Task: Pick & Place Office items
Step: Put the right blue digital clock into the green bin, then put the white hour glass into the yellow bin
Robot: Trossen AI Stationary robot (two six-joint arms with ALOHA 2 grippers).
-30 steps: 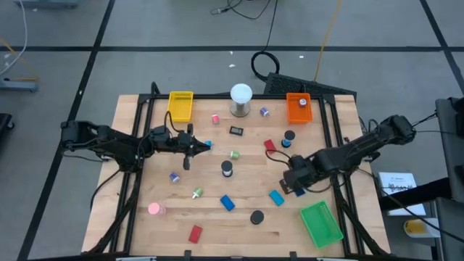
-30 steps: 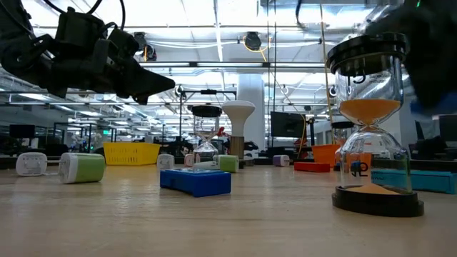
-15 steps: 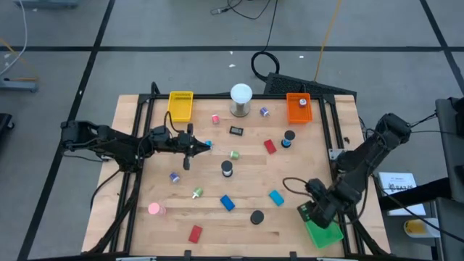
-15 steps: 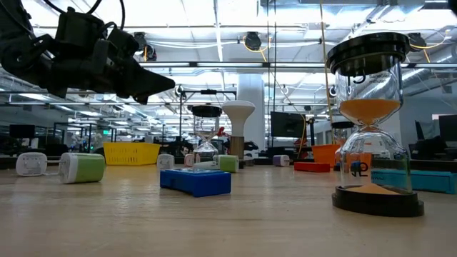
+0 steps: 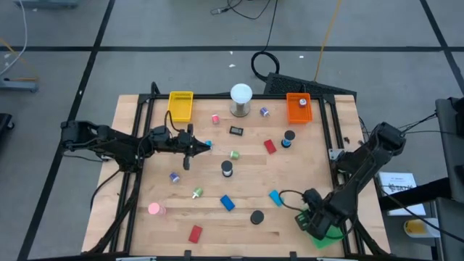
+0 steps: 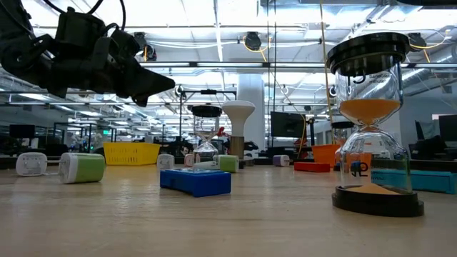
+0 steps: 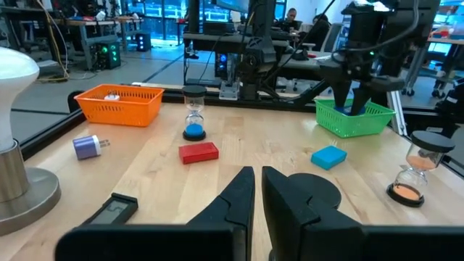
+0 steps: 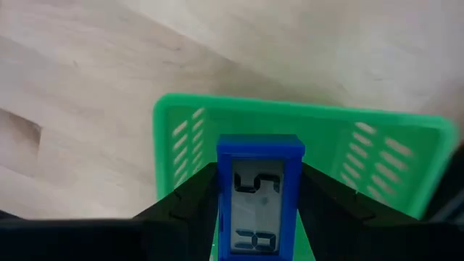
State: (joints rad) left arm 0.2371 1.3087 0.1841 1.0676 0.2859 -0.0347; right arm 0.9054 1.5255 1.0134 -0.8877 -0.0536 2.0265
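My right gripper (image 5: 313, 217) hangs over the green tray (image 5: 328, 235) at the table's near right corner, shut on a small blue digital clock (image 8: 259, 196) with a grey display. The left wrist view shows this gripper (image 7: 355, 107) standing above the same tray (image 7: 357, 122). My left gripper (image 5: 207, 145) floats level over the table's left middle, shut and holding nothing. Loose office items lie on the wood: a red block (image 5: 270, 146), two blue blocks (image 5: 228, 203) (image 5: 275, 196), an hourglass and a pink round piece. My right gripper pinches the blue clock by its two long side edges (image 8: 222, 197), one finger (image 8: 190, 203) on each side. The fingers point down from above and run along the clock. The clock is lifted clear, upright, above the inside of the green tray.
A yellow tray (image 5: 180, 106), a white ball on a metal base (image 5: 241, 98) and an orange tray (image 5: 299, 107) stand along the far edge. Two small hourglasses (image 5: 227, 168) (image 5: 288, 136) stand mid-table, and a red block (image 5: 195, 233) lies near the front edge.
My right gripper has swung from the table's right middle toward the near right corner and gone lower, carrying the blue clock, and now stands over the green tray. My left gripper has kept still.
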